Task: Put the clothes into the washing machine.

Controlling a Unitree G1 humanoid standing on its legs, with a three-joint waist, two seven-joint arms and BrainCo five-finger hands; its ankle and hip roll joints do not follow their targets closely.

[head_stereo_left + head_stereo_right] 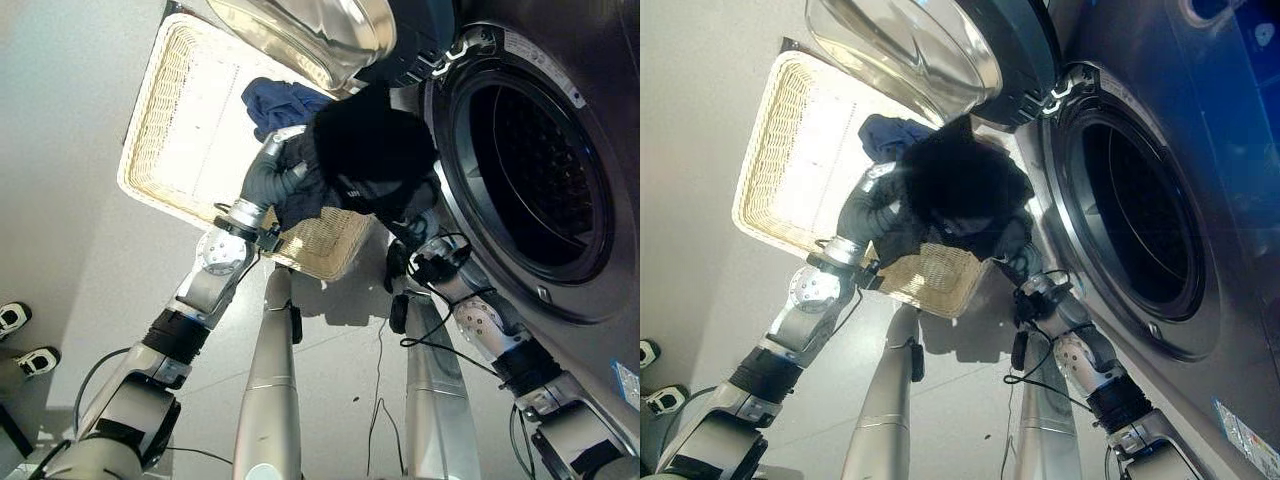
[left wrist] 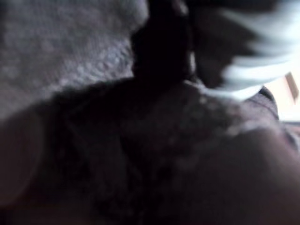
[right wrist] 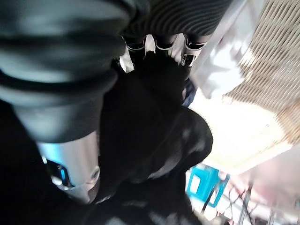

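A black garment (image 1: 370, 150) hangs bunched between my two hands, above the near corner of the wicker basket (image 1: 150, 120) and just left of the washing machine's open drum (image 1: 530, 170). My left hand (image 1: 268, 180) clutches its left side, and the left wrist view shows dark cloth (image 2: 140, 154) pressed close. My right hand (image 1: 418, 232) is open against it from below on the drum side; in the right wrist view its fingers (image 3: 157, 44) sink into the black cloth (image 3: 150, 131). A blue garment (image 1: 275, 100) lies in the basket behind the black one.
The machine's round glass door (image 1: 300, 30) swings open over the basket's far end. The basket sits on the pale floor left of the machine. A person's shoes (image 1: 20, 340) stand at the far left. A blue stool (image 3: 204, 183) shows in the right wrist view.
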